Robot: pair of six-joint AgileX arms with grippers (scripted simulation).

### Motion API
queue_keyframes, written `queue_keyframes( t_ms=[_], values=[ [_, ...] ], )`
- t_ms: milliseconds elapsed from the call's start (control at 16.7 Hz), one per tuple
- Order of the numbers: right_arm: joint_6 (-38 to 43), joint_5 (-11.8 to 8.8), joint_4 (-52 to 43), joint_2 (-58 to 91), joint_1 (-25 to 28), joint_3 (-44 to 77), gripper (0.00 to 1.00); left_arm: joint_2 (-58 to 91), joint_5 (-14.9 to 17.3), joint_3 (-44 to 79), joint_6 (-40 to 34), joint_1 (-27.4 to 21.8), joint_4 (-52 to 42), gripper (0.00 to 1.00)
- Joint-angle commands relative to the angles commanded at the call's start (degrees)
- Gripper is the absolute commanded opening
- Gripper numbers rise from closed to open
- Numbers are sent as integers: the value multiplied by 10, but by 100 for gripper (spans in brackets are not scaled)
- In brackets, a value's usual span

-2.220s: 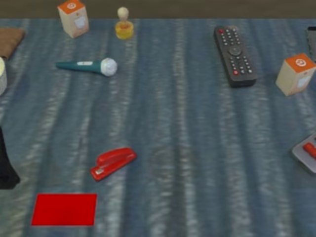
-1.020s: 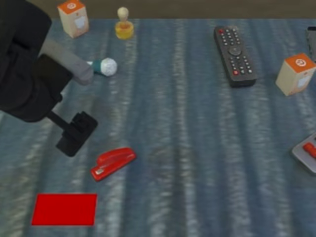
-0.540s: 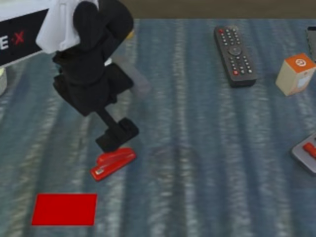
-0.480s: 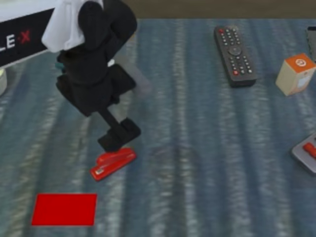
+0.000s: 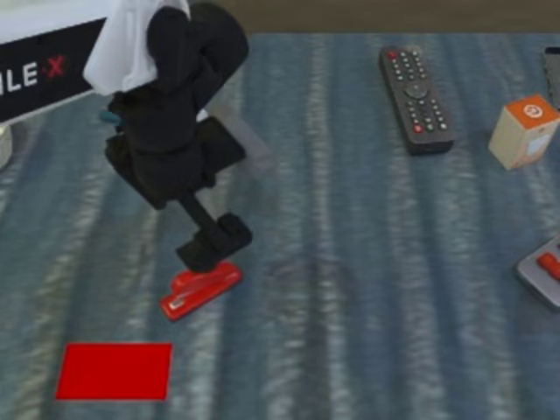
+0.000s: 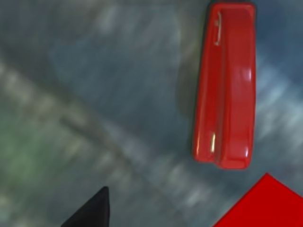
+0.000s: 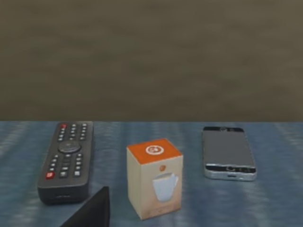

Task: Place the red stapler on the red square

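Note:
The red stapler (image 5: 199, 290) lies slanted on the blue cloth at the lower left, its silvery patch toward its lower-left end. The red square (image 5: 114, 371) lies flat below and left of it, apart from it. My left gripper (image 5: 213, 249) hangs open just over the stapler's upper-right end, holding nothing. In the left wrist view the stapler (image 6: 226, 85) lies whole on the cloth, a corner of the red square (image 6: 267, 205) shows, and one dark fingertip (image 6: 92, 213) stands clear of both. My right arm is out of the top view; its wrist view shows one fingertip (image 7: 92, 213).
A black remote (image 5: 416, 87) lies at the back right, an orange-topped box (image 5: 523, 131) to its right, and a phone (image 7: 228, 152) beyond. A grey device with a red button (image 5: 544, 271) sits at the right edge. My left arm's body (image 5: 166, 114) covers the back left.
My left arm has swung in from the left edge across the back left of the table and come over the stapler. The stapler and square have not moved.

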Motion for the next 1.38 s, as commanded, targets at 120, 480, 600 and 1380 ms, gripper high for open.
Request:
queue_keyframes(
  t_ms=[120,480,600,1380],
  values=[
    [0,0,0,0,0,0,100,11,0,-24,1,0,33,100],
    [0,0,0,0,0,0,100,62,0,-120,3,0,186,100],
    [0,0,0,0,0,0,100,69,0,-131,3,0,200,100],
    [0,0,0,0,0,0,100,69,0,-131,3,0,200,25]
  ],
)
